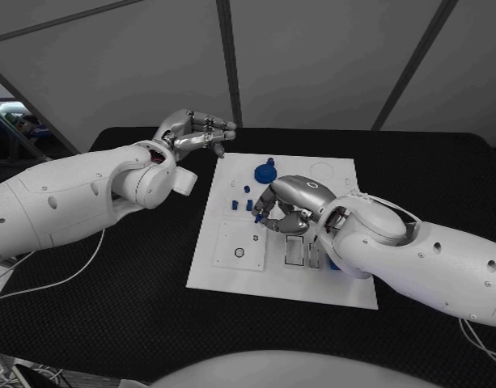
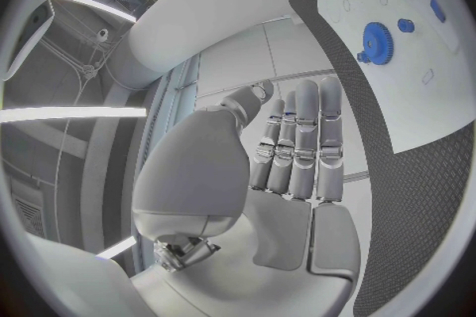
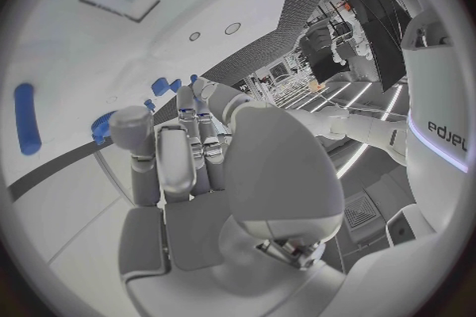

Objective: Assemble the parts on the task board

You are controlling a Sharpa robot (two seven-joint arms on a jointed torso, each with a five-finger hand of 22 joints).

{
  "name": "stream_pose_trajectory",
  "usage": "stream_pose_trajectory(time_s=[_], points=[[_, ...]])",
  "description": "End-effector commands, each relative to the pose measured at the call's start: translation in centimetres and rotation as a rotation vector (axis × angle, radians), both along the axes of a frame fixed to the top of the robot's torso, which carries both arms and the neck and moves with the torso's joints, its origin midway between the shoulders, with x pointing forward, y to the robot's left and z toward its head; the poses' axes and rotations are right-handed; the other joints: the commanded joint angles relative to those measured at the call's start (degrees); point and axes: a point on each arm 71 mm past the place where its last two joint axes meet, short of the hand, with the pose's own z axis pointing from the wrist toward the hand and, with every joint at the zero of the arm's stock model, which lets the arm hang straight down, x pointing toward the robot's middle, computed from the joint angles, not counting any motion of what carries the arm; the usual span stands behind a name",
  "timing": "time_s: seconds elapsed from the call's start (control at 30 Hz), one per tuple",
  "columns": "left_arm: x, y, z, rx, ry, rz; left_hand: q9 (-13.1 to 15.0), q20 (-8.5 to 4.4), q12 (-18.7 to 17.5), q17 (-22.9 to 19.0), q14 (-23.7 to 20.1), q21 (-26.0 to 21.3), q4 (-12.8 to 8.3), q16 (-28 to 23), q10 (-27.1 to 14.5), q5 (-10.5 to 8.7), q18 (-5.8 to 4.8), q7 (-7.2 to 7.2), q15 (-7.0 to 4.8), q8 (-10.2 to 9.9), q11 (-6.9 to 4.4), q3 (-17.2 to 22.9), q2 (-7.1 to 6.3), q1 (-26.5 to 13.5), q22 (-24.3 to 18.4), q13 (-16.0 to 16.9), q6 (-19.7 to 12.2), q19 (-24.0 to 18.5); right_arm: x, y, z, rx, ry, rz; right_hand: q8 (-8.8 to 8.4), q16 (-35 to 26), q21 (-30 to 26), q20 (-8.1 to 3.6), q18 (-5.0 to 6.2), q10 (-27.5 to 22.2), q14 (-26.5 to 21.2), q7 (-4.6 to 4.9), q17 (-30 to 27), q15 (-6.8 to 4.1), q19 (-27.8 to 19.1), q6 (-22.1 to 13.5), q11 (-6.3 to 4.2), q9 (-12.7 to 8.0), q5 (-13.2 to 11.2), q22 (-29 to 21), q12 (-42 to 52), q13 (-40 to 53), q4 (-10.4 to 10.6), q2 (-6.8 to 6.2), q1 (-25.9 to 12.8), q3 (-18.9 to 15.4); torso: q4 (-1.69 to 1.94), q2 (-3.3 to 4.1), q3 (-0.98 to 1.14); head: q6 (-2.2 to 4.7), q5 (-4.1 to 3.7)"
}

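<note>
A robotics lab, set up for testing.

Grey partition panels with dark seams stand right behind the black table; cables trail off the table's near-left edge, and an umbrella-type photo light shows at the edge of the right wrist view.

One short dark marking stands on a white robot body at the edge of the right wrist view. It appears upside down or mirrored and looks like "edjpu", though the letters cannot be made out with certainty. Nothing can be read on the board, the parts, the arms or the table.
</note>
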Motion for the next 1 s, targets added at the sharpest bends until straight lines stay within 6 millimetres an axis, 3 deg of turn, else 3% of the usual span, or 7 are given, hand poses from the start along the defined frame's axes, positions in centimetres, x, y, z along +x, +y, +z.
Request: stream_pose_trajectory(time_s=[0.03,0.2,0.33,1.0], points=[[0.1,-0.2,0.1,-0.007,-0.002,-0.010,-0.1,0.15,0.2,-0.1,-0.3,-0.2,-0.1,-0.3,-0.4,-0.12,-0.60,0.16,0.05,0.0,-0.14,-0.3,0.34,0.1,0.0,-0.1,-0.1,-0.4,-0.1,0.2,-0.4,-0.015,0.018,0.023,0.32,0.2,0.3,-0.04,-0.56,0.0,2.0,0.09,-0.1,-0.48,0.1,0.2,0.20,0.1,0.2,0.0,-0.3,0.0,-0.1,0.29,-0.1,-0.3,-0.05,0.02,0.00,-0.19,0.24],[0.1,-0.3,0.1,-0.008,-0.001,-0.013,-0.1,0.15,0.2,-0.1,-0.3,-0.2,-0.1,-0.3,-0.4,-0.12,-0.60,0.16,0.05,0.0,-0.14,-0.3,0.34,0.1,0.0,-0.1,-0.1,-0.4,-0.5,0.4,-1.4,-0.039,0.042,0.033,0.29,0.2,0.4,-0.03,-0.56,-0.1,2.0,0.10,-0.1,-0.48,0.1,0.1,0.20,0.1,0.2,0.0,-0.3,0.0,-0.1,0.34,-0.1,-0.3,-0.05,0.06,0.08,-0.63,0.46],[0.1,-0.4,0.1,-0.008,0.000,-0.015,-0.1,0.15,0.2,-0.1,-0.3,-0.2,-0.1,-0.3,-0.4,-0.12,-0.60,0.16,0.05,0.0,-0.14,-0.3,0.34,0.1,0.0,-0.1,-0.1,-0.4,-0.7,0.6,-1.9,-0.051,0.053,0.040,0.29,0.2,0.4,-0.03,-0.56,-0.1,2.0,0.10,-0.1,-0.48,0.1,0.1,0.20,0.1,0.2,0.0,-0.3,0.0,-0.1,0.34,-0.1,-0.3,-0.02,0.05,0.02,-0.81,0.46],[0.2,-0.5,0.0,-0.009,0.004,-0.020,-0.1,0.16,0.2,-0.1,-0.4,-0.2,-0.1,-0.3,-0.4,-0.11,-0.60,0.18,0.07,0.0,-0.12,-0.3,0.36,0.1,-0.1,-0.1,-0.1,-0.4,-0.8,0.6,-2.8,-0.087,0.059,0.036,0.18,0.3,0.3,-0.01,-0.55,-0.2,1.9,0.15,0.0,-0.44,-0.1,0.0,0.26,0.1,0.3,-0.1,-0.5,0.0,0.0,0.49,-0.3,-0.4,-0.01,-0.01,0.01,-1.13,0.53]])
